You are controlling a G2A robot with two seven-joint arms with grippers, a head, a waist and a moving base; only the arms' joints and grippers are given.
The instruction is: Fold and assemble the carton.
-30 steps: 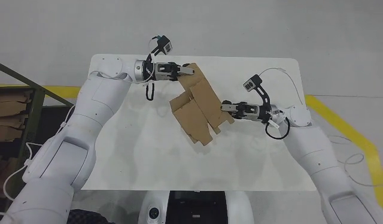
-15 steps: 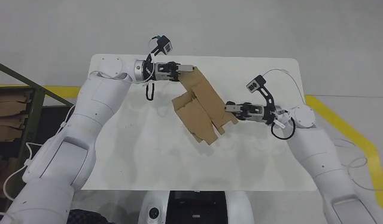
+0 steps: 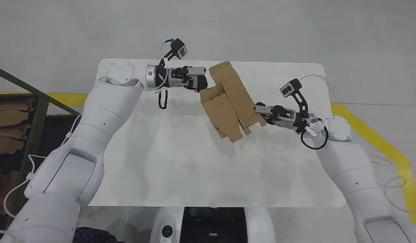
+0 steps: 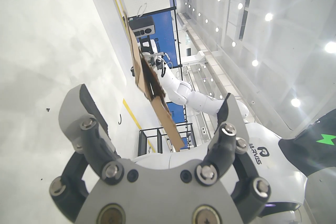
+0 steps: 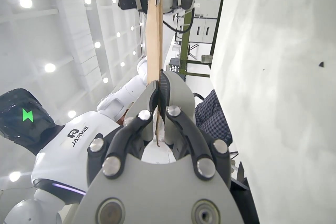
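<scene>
Carton [image 3: 227, 100]: flattened brown cardboard with its flaps spread, over the far middle of the white table [image 3: 162, 165].
Right gripper [image 5: 158, 89]: fingers pinched tight on the carton's edge on the robot's right side.
Left gripper [image 3: 200, 82]: fingers spread wide and holding nothing, just beside the carton's opposite edge.

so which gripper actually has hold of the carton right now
The right gripper, shut on an edge of the carton. The left gripper is open, with the carton clear of its fingers.
</scene>
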